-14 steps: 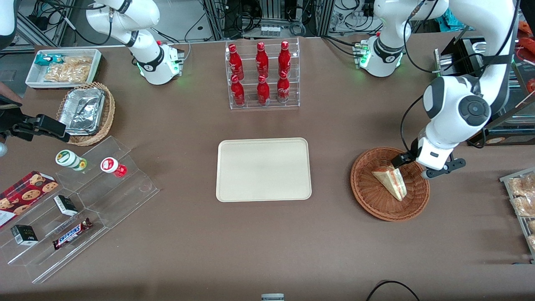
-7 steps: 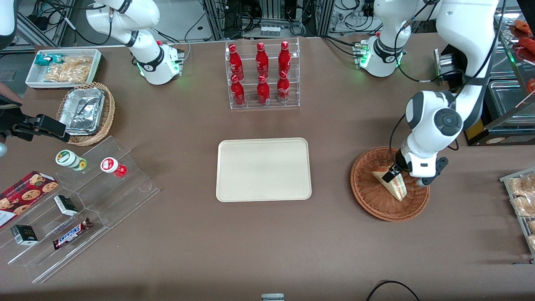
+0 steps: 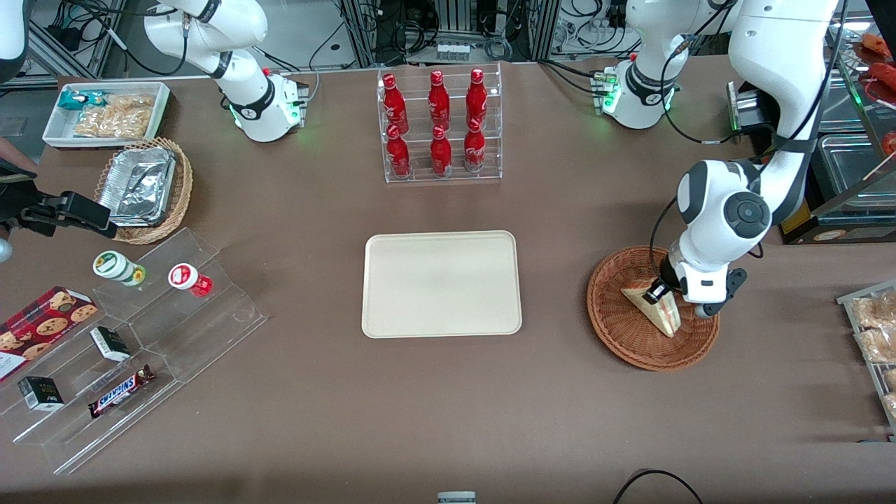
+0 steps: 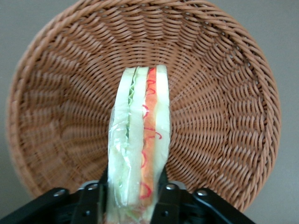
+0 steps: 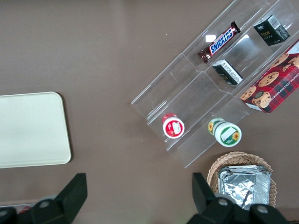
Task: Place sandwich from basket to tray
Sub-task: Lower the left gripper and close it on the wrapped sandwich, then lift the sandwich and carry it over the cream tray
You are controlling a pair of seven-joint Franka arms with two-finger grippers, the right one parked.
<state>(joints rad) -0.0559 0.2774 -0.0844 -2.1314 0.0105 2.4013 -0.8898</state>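
Note:
The sandwich (image 3: 663, 315) lies in the reddish-brown wicker basket (image 3: 626, 336), toward the working arm's end of the table. The left arm's gripper (image 3: 661, 294) is down in the basket. In the left wrist view the sandwich (image 4: 140, 130) stands on edge with its red, orange and green layers showing. The gripper (image 4: 133, 189) has one black finger (image 4: 96, 198) pressed to each bread face. The basket's weave (image 4: 224, 116) surrounds it. The cream tray (image 3: 441, 283) lies bare at the table's middle, and it also shows in the right wrist view (image 5: 28, 128).
A clear rack of red bottles (image 3: 439, 126) stands farther from the front camera than the tray. A clear stepped shelf (image 3: 133, 350) with snacks, a lighter basket of foil trays (image 3: 143, 189) and a white snack bin (image 3: 105, 112) lie toward the parked arm's end.
The gripper has come down onto the sandwich, its fingers now on both faces. The sandwich stays in the basket.

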